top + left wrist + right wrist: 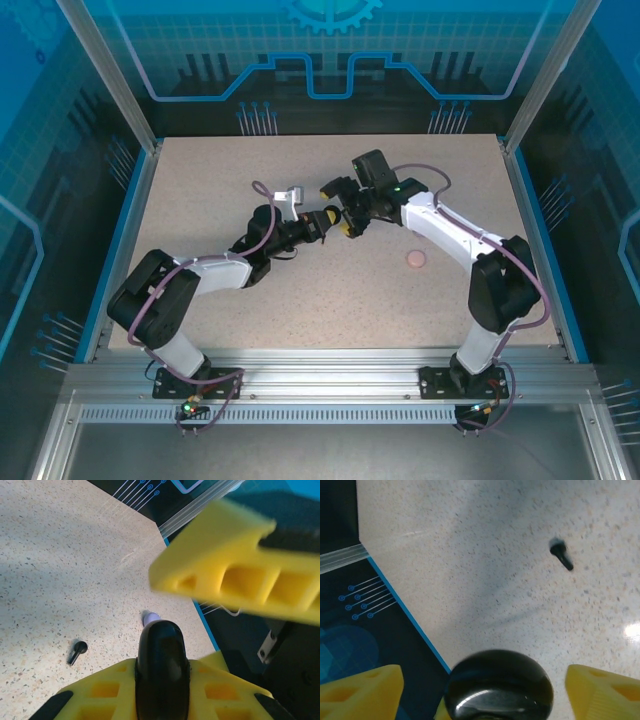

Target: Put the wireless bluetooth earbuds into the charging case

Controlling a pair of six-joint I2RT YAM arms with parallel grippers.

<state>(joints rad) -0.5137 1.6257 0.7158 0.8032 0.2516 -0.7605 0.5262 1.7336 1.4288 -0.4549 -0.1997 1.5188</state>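
Two arms reach inward over the speckled surface (200, 185) and meet near its middle, elbows bent and wrists pointing at each other. The left claw (322, 222) is clamped narrow on a glossy black case (161, 655), its yellow fingers (105, 692) pressed to either side. The right claw (348, 214) stands wide, its yellow fingers (605, 690) flanking the same case with a gap on each side. One black earbud (77, 651) lies loose on the surface near the case, touching nothing. A small lilac item (150, 616) peeks from behind the case, too hidden to name. A pale pink round item (415, 259) rests well apart, on the right arm's side. A blue gear emblem (330, 12) marks the back wall.
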